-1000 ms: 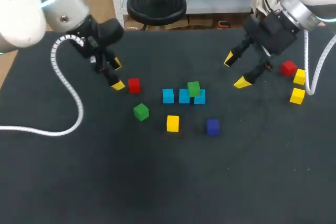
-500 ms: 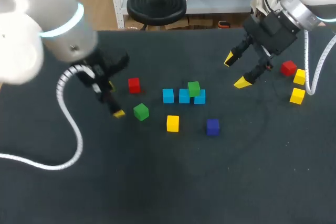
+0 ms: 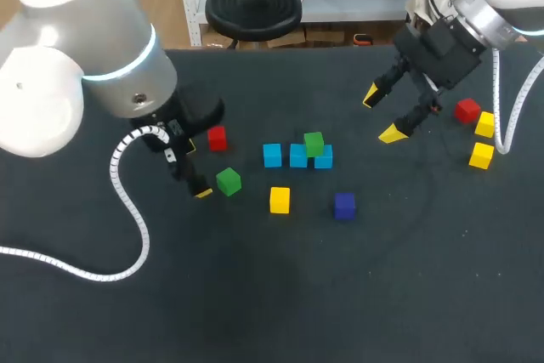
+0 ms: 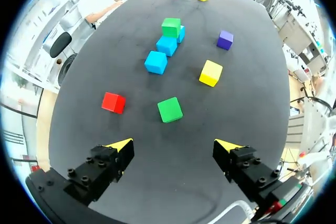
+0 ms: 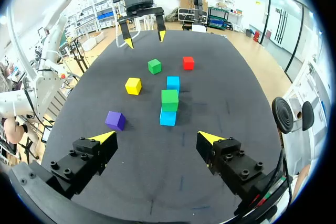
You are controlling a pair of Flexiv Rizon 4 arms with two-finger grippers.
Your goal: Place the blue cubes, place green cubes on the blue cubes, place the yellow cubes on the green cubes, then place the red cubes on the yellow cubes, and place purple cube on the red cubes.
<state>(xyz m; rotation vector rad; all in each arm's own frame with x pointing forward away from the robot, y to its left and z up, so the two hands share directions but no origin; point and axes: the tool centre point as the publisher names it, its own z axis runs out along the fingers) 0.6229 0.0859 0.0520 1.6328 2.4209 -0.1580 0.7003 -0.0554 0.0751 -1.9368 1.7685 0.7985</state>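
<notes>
Matte black surface (image 3: 255, 295), faintly scuffed. Near its middle, three blue cubes (image 3: 272, 155) in a short row, smooth-faced and sharp-edged, the left one a hair apart from the other two. On top of the row toward its right end, a stacked green cube (image 3: 314, 144), turned slightly askew, seemingly over the seam between the middle and right blue blocks.

In front of the row, each flat on the surface and apart from the rest: a loose green cube (image 3: 228, 181), a single yellow cube (image 3: 280, 200), a purple cube (image 3: 344, 205). Off to the left of the row, a near red cube (image 3: 218, 138). Well away by the right edge, a far red cube (image 3: 467, 110) close against the upper of two yellow cubes (image 3: 484, 124), the lower one a little apart.

Left hand (image 4: 174, 145) released and empty: black blocky fingers spread wide, wedge-shaped yellow tips low over the surface, just beside the loose green cube. From the wrist, that cube ahead of the gap and not within it, the near red cube ahead of one finger. Behind the hand, a glossy white rounded left arm (image 3: 85, 57) with a pale blue ring, and a ribbed white hose (image 3: 127, 210) looping over the surface.

Right hand (image 3: 381, 115) likewise released, fingers wide apart, nothing between them, above the surface between the blue row and the far red cube, well apart from both.
</notes>
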